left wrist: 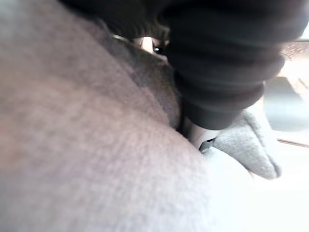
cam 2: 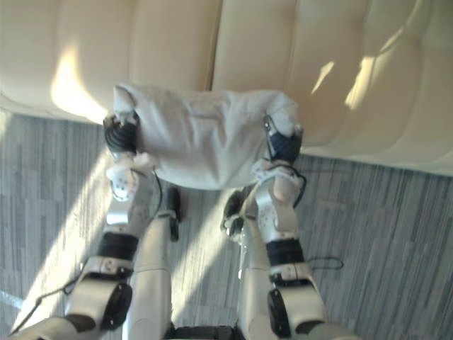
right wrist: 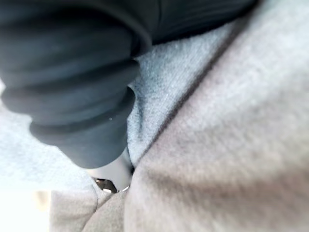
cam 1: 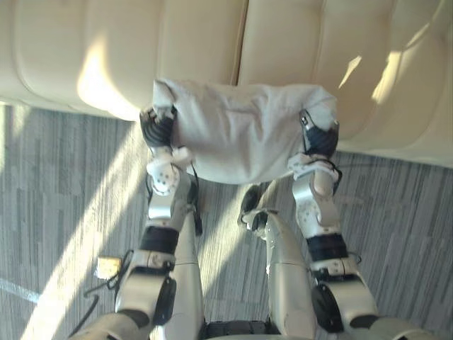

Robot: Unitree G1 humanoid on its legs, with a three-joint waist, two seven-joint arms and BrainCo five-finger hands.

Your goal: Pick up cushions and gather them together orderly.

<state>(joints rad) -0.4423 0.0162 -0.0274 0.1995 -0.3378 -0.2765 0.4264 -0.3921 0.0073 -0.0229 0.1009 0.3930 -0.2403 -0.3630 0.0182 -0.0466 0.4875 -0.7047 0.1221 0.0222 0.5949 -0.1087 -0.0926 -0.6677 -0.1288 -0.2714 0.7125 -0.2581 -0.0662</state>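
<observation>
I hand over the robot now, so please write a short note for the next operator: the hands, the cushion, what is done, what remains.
Left hand: at the left end of the grey cushion; it is gripping the cloth.
Right hand: at the cushion's right end; it is also gripping the cloth.
Cushion: stretched between both hands, apparently lifted, in front of the cream sofa and above the grey carpet.
Done: one cushion seems picked up.
Left: carry it to the gathering spot, set it down neatly, then fetch any others.

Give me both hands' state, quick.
Left hand: at one end of the cushion, holding it.
Right hand: at the other end, holding it.
</observation>
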